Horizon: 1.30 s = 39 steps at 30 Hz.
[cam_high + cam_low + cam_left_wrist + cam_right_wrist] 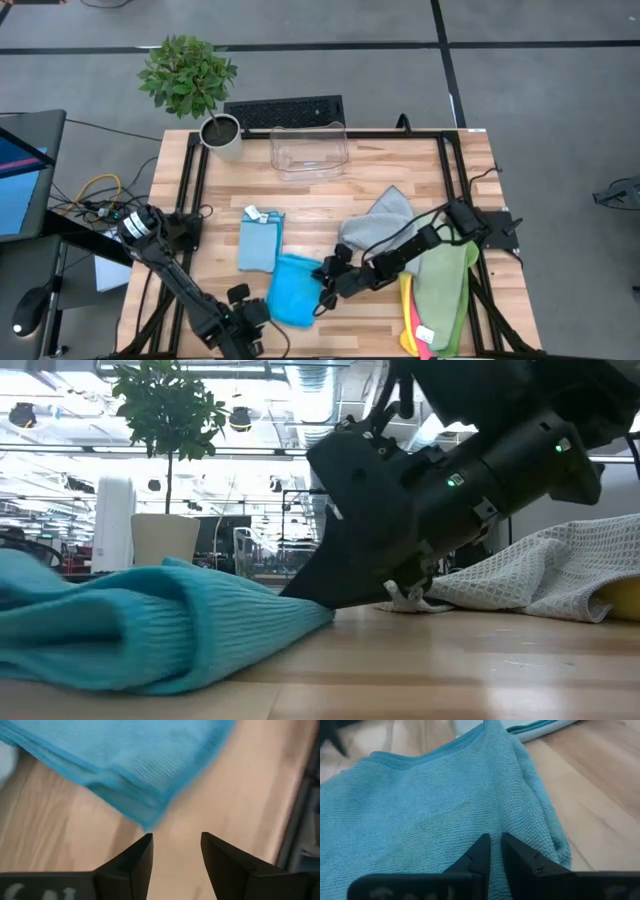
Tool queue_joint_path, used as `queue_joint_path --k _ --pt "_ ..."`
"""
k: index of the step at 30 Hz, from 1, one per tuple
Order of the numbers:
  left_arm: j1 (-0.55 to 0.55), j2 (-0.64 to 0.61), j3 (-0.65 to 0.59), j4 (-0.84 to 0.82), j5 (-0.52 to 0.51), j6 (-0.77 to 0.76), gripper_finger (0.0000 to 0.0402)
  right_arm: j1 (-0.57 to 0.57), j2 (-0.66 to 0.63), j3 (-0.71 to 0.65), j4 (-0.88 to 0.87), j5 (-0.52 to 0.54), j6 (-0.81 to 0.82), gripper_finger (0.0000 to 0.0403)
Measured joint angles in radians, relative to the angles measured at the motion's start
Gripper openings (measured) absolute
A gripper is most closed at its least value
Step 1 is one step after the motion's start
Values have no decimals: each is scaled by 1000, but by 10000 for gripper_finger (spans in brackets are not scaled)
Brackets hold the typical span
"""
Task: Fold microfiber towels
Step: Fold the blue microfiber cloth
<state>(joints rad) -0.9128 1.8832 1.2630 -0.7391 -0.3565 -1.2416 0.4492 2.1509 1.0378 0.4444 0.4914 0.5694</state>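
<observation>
Teal towel point(293, 290) corner just beyond left hand point(176, 851)

Open-plan lab: exposed ceiling ducts point(300, 375), grey floor point(540, 90), framed workbench point(330, 190).

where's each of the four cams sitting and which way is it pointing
High view: above the table, looking straight down; shows both arms, left gripper and right gripper flanking the teal towel.
Low view: at tabletop height, looking level across; the teal towel up close, the right arm coming down behind it.
Left wrist view: on the left arm, facing the towel's edge past its own parted fingers.
Right wrist view: on the right arm, fingers over the towel.
All four share the teal towel.
</observation>
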Motion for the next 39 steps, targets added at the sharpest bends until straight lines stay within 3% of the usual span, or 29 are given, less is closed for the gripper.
queue_joint_path --k 3,5,8,10,12,15,20,24,27,34,39 --pt "-18 0 45 -90 -46 -12 162 -5 4 0 1 2 -1 75" --pt "-37 0 71 -135 -222 -5 162 -6 7 1 2 1 2 75" --pt "-63 -2 89 -119 -572 92 161 -6 7 1 -4 0 6 75" --pt "-51 -3 68 -120 -673 128 156 -6 7 1 -4 1 6 75" --pt "-9 -3 25 -78 -676 146 148 -6 8 0 10 1 5 75" --pt "58 -1 -72 148 -622 298 132 -6 6 -1 17 6 -22 75" --pt "131 0 -173 532 -427 588 97 7 -54 -6 -4 76 -92 75" --pt "153 0 -231 570 -342 562 67 16 -98 -3 6 156 -144 75" --pt "158 0 -299 576 -277 479 45 6 -87 -4 8 154 -134 75" --pt "154 -1 -345 585 -303 378 9 -7 48 8 46 124 -12 75" --pt "145 -5 -333 551 -232 359 2 -18 68 10 35 123 32 75"
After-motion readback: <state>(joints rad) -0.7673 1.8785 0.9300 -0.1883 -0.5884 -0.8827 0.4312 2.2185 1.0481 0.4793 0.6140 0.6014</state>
